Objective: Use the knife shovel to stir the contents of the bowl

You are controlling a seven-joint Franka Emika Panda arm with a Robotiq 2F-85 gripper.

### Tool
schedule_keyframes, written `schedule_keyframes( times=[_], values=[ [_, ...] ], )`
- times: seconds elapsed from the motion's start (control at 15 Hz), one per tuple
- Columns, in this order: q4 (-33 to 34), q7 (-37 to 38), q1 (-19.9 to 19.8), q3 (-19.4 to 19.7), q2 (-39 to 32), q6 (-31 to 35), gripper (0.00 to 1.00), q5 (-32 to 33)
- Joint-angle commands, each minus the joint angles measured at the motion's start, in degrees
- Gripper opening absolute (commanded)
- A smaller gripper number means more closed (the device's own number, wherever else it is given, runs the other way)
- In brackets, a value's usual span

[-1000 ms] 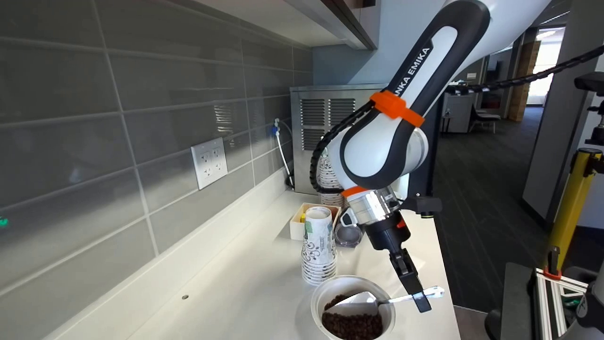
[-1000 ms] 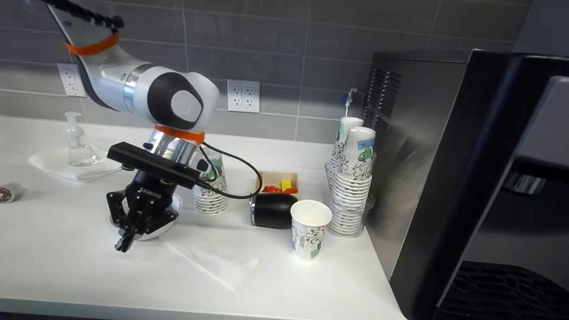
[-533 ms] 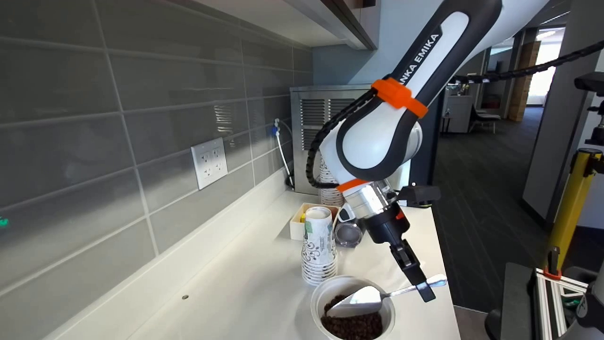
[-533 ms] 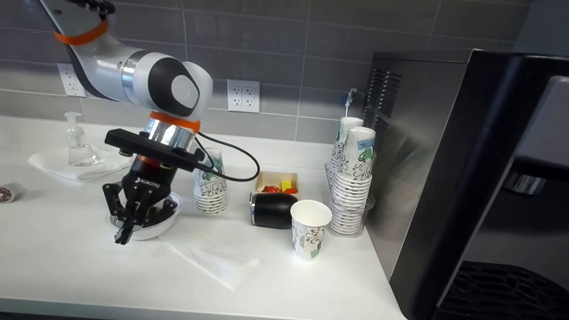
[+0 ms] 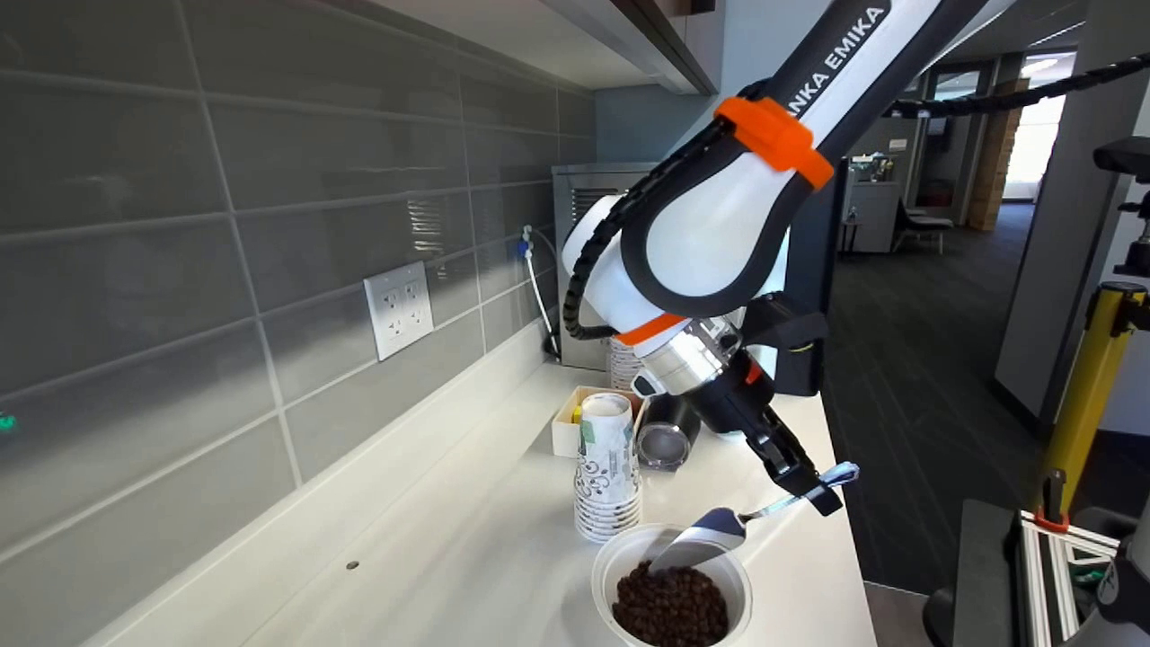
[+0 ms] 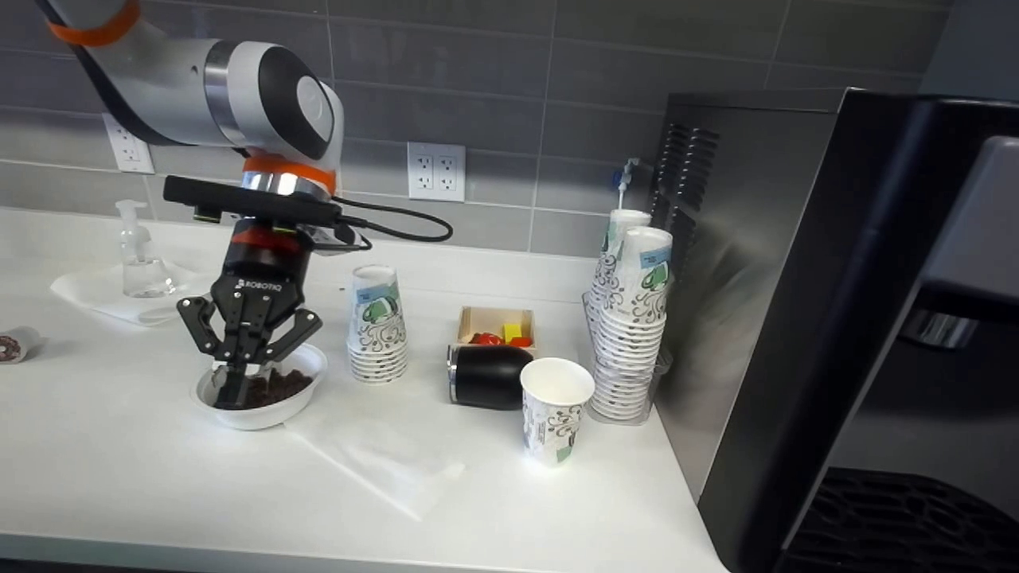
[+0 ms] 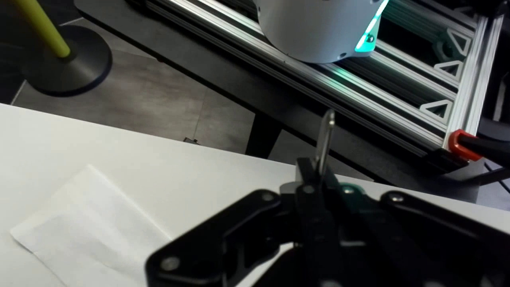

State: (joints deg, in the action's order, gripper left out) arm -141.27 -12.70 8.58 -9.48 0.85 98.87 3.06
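The knife shovel's silvery blade (image 5: 714, 528) slopes down into the round white bowl (image 5: 605, 586), its tip at the edge of the dark brown contents (image 5: 672, 609). I cannot tell whether the tip touches them. My gripper (image 5: 821, 495) is shut on the knife shovel's thin handle, above and outside the bowl's rim, and the handle end sticks out past the fingers. In an exterior view the gripper (image 6: 232, 388) hides part of the blade in front of the bowl (image 6: 275, 415) and contents (image 6: 280, 387). In the wrist view the handle (image 7: 324, 139) stands between the fingertips; bowl and blade are out of view.
A stack of paper cups (image 6: 376, 338) stands close beside the bowl. A black tumbler (image 6: 492, 377) lies before a wooden box (image 6: 470, 320). A single cup (image 6: 553, 414) and taller stacks (image 6: 633, 342) stand near a metal machine (image 6: 748, 239). A napkin (image 7: 99, 231) lies on the counter.
My gripper has risen and tilted, still holding the knife shovel. The blade has lifted and drawn back from over the contents, sloping more steeply. Bowl and cups have not moved.
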Motion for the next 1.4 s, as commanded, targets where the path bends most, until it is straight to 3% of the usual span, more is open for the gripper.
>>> schedule_keyframes(
  times=[0.0, 0.87, 1.07, 1.33],
  values=[
    [3.31, 3.41, 1.7, -1.41, -1.59, -4.59, 0.01, 3.64],
    [11.0, 17.68, 6.02, -4.07, -12.38, -9.27, 0.01, 12.67],
    [13.38, 16.77, 7.04, -4.39, -14.52, -12.06, 0.01, 13.74],
    [15.18, 10.03, 7.45, -5.36, -15.2, -14.12, 0.01, 13.52]
  ],
)
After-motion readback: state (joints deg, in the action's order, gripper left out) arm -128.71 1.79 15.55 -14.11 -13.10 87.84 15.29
